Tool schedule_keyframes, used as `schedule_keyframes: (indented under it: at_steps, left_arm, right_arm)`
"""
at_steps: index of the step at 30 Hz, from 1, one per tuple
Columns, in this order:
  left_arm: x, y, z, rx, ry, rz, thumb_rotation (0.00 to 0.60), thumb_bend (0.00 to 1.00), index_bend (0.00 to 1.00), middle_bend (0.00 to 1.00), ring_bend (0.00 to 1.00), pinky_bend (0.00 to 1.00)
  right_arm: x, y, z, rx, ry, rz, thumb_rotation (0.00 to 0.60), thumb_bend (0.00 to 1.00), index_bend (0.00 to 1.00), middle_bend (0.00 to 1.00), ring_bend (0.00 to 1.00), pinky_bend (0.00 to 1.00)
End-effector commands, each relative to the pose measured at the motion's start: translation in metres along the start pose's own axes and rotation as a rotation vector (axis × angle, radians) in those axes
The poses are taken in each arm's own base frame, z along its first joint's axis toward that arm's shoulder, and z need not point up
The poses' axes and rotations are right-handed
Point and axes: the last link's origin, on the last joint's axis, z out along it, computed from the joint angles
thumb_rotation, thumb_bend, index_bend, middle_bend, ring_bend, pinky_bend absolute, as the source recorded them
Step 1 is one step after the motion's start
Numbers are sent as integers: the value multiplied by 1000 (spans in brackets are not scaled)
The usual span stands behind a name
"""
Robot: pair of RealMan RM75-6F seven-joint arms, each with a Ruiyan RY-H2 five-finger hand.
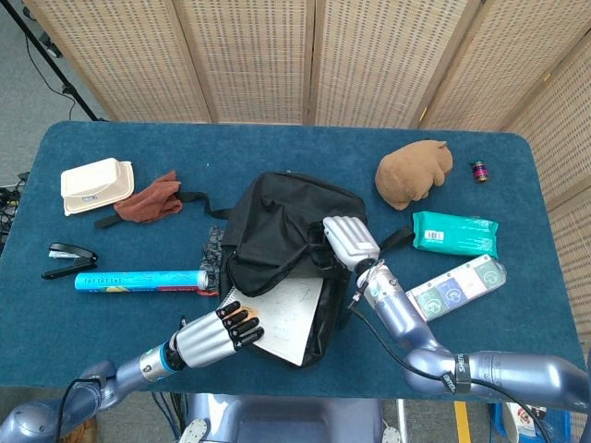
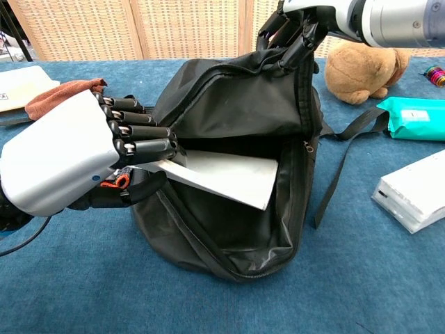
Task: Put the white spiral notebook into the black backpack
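White spiral notebook (image 2: pixel 215 175) is gripped by the left robot hand (image 2: pixel 76 156), fingers (image 2: pixel 142 132) on top and thumb underneath, at the notebook's near-left edge. The notebook is partway inside the black backpack (image 2: pixel 236 118): its far end is under the raised upper flap, its gripped end is sticking out of the open mouth on the backpack's left side. In the head view the notebook (image 1: pixel 282 314) is seen lying over the backpack's front opening, page up. The upper flap of the backpack is held up by the right robot hand (image 2: pixel 292 31), fingers curled around the fabric at the top rim. Backpack rests on the blue bench (image 1: pixel 111 323), roughly centre. Left of the backpack: a foil roll box (image 1: pixel 138 280), a stapler (image 1: pixel 66 259), a red cloth (image 1: pixel 148 200), a white food box (image 1: pixel 95 184). Right of the backpack: a brown plush toy (image 1: pixel 414 173), a green wipes pack (image 1: pixel 454 233), a flat white packet (image 1: pixel 457 287).
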Motion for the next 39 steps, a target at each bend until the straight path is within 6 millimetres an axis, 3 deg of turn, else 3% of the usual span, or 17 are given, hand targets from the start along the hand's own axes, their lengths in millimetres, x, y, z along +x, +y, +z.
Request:
schedule_keyframes:
  at_steps: [1, 21, 39]
  left_arm:
    - [-2, 1, 0, -21, -24, 15, 600, 536, 794, 674, 635, 604]
    - [-30, 2, 30, -37, -120, 99, 600, 533, 794, 674, 634, 604]
    - [-60, 2, 43, 2, -232, 120, 600, 532, 794, 674, 633, 604]
  right_arm:
    - [1, -1, 0, 0, 3, -1, 600, 568, 640, 595, 550, 718]
    - [1, -6, -9, 2, -18, 4, 600, 570, 640, 597, 552, 718]
    - [7, -2, -16, -2, -31, 45, 600, 570, 641, 598, 552, 718]
